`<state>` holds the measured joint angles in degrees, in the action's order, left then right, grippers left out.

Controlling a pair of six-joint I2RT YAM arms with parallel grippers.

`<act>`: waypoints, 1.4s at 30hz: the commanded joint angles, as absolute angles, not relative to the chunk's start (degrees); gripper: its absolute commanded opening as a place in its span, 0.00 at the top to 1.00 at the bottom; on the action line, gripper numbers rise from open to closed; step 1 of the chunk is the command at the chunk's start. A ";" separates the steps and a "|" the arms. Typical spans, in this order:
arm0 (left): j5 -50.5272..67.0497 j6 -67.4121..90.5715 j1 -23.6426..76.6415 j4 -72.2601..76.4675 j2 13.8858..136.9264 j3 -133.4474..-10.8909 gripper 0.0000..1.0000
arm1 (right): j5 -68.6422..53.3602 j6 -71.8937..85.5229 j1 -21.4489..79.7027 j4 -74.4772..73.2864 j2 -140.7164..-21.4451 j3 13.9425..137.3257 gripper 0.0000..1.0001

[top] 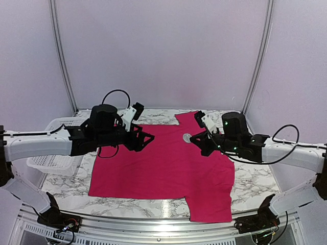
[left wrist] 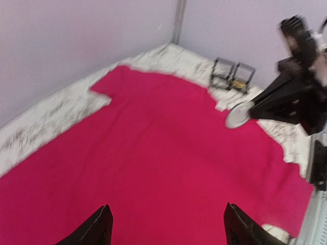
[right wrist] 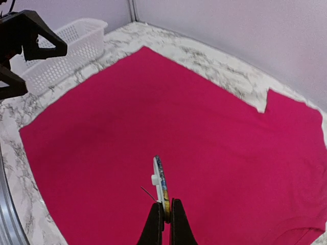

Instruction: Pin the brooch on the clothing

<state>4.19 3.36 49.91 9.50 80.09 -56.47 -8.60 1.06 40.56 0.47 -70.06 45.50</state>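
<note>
From overhead, a crimson-pink T-shirt [top: 158,168] lies spread flat on the marbled desk [top: 255,178], one sleeve toward twelve o'clock and the other toward six. The left pincer [top: 148,139] hangs over the shirt's ten o'clock part. The right pincer [top: 196,140] sits at about two o'clock, with the round, pale brooch [top: 187,137] at its tip. A white laundry basket [top: 51,153] stands at nine o'clock, off the fabric.

Seen from the left wrist, that pincer's two dark fingers [left wrist: 97,229] stand wide apart above bare pink cloth — released, with nothing between them. The brooch shows at two o'clock on the right pincer's tip, though this picture is blurred.

At the right wrist, the fingers are clenched on the brooch's lower edge — it stands upright and edge-on above the shirt. It does not touch the cloth.
</note>
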 commanded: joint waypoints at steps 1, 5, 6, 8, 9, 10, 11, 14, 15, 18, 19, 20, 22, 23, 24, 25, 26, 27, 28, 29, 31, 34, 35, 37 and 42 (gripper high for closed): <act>-2.42 15.71 43.65 4.73 86.92 -51.60 0.25 | -4.35 5.08 36.12 6.07 -76.08 45.03 1.00; -4.86 18.43 39.84 8.01 90.17 -46.48 0.28 | -5.20 5.45 32.08 10.15 -80.50 43.87 1.00; -4.87 17.75 39.74 9.08 90.75 -45.83 0.30 | -6.07 5.33 30.89 11.18 -81.57 43.84 1.00; -2.72 15.34 39.79 10.35 92.25 -46.72 0.31 | -7.46 4.23 28.74 12.85 -83.89 44.15 1.00; -1.66 13.73 39.95 10.40 93.26 -48.03 0.32 | -7.44 3.23 28.28 12.98 -84.92 44.57 1.00; -0.54 11.94 40.28 10.33 94.54 -49.95 0.32 | -7.19 2.14 27.83 12.86 -86.07 45.18 1.00; 0.61 9.80 40.67 10.17 95.99 -52.01 0.32 | -6.64 1.10 27.43 12.59 -87.12 45.90 1.00; 4.83 4.68 42.30 9.00 101.95 -59.29 0.32 | -5.53 -0.61 26.63 11.44 -90.25 48.30 1.00; 5.62 3.66 42.63 8.48 104.10 -61.63 0.32 | -5.18 -1.34 26.39 11.23 -91.52 48.92 1.00; 5.26 4.13 42.74 5.46 109.80 -67.43 0.33 | -4.11 -1.76 26.28 10.84 -93.83 50.02 1.00; 5.28 4.54 42.72 5.10 110.99 -68.33 0.33 | -3.93 -1.69 26.28 10.81 -94.48 50.11 1.00; 5.62 4.87 42.75 5.14 111.83 -68.73 0.33 | -3.95 -1.54 26.24 10.93 -95.09 50.08 1.00; 6.48 5.67 42.82 5.89 112.74 -68.74 0.34 | -4.90 -1.41 26.28 11.68 -96.28 49.70 1.00; 6.46 5.91 42.88 5.92 113.05 -68.73 0.34 | -5.46 -1.29 26.21 11.91 -96.97 49.64 1.00; 6.33 6.04 42.96 5.91 113.26 -68.66 0.34 | -5.91 -1.12 26.25 11.95 -97.66 49.58 1.00; 5.96 6.11 42.99 5.85 113.40 -68.34 0.34 | -6.33 -0.96 26.25 11.81 -98.25 49.58 1.00; 5.33 6.26 43.03 5.75 113.27 -67.76 0.34 | -6.61 -0.70 26.28 11.63 -98.74 49.54 1.00; 4.54 6.33 42.99 5.76 112.99 -66.85 0.34 | -6.87 -0.54 26.26 11.65 -99.07 49.43 1.00; 3.96 6.45 43.01 5.87 112.64 -65.77 0.34 | -7.01 -0.37 26.28 11.87 -99.27 49.03 1.00; 3.36 6.50 43.02 5.94 112.10 -64.69 0.34 | -7.11 -0.35 26.26 12.13 -99.38 48.51 1.00; 2.84 6.66 42.93 5.98 110.97 -62.32 0.34 | -7.20 0.31 26.26 12.36 -99.49 47.39 1.00; 2.18 7.15 42.95 6.16 109.90 -59.40 0.33 | -7.49 1.29 26.28 12.15 -99.29 46.24 1.00; 1.91 7.39 42.88 5.99 109.73 -58.65 0.33 | -7.74 1.42 26.24 12.11 -99.20 45.85 1.00; 1.67 7.72 42.79 5.83 109.26 -57.42 0.33 | -8.86 1.75 26.27 11.98 -98.86 45.03 1.00; 0.76 5.86 42.76 6.48 107.02 -55.96 0.33 | -10.51 1.34 26.20 11.00 -96.77 44.53 1.00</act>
<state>2.24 6.85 42.96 8.73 109.08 -57.25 -8.71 0.95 26.46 11.55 -99.18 44.77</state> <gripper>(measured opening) 0.669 0.002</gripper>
